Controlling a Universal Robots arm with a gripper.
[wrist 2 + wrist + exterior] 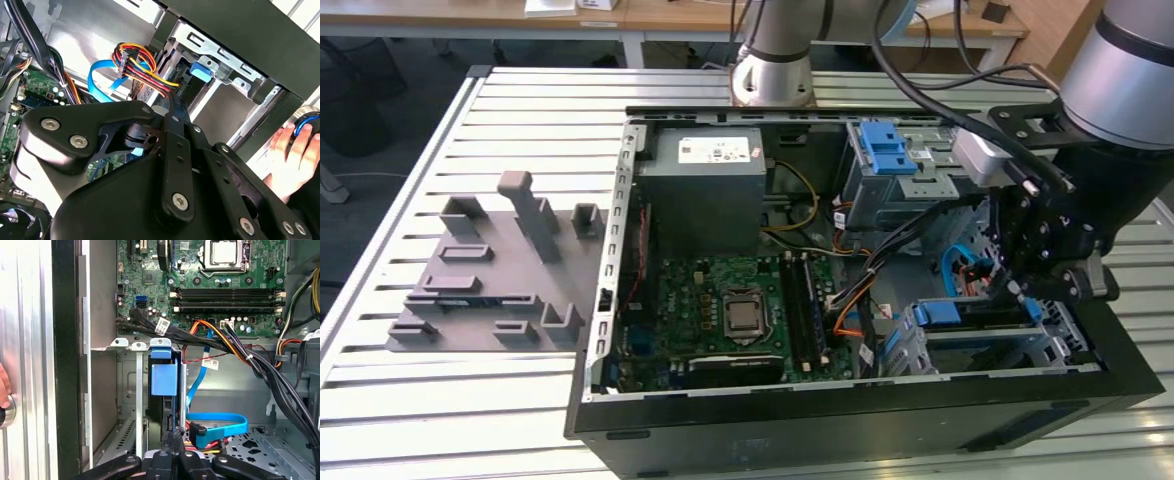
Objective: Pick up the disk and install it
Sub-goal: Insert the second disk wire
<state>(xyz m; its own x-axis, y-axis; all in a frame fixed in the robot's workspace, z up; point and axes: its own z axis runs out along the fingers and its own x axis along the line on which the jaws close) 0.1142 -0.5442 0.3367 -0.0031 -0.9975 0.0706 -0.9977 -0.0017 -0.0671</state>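
- The black gripper (1021,290) hangs inside the open black computer case (854,425), at about 4 o'clock from the case's middle in the exterior view. The claw is closed.
- The disk (164,382), a dark-bodied drive with a blue plastic bracket, stands on edge in the silver metal drive cage (131,390), just beyond the gripper (172,457) in the first wrist view. The blue tab faces the green motherboard (215,295). In the exterior view, the disk (961,315) sits in the cage at 4 o'clock, under the gripper.
- Room is tight. A flat blue data cable (220,422) loops just beside the disk. A bundle of orange, yellow and red wires (145,67) runs close past the cage's edge. The empty cage slot next to the disk is open.
- Small white tags (162,326) are wrapped on the black cables, with print too small to read.
- A second blue bracket (887,150) sits in the upper cage at 1 o'clock.
- At 10 o'clock, the large grey metal box (707,200) carries a white sticker (718,151), and you cannot read it.
- A person's hand (292,155) rests outside the case wall.
- At 9 o'clock, right beside the case, the grey plastic tray with upright slots (494,270) lies on the slatted metal table (454,400).
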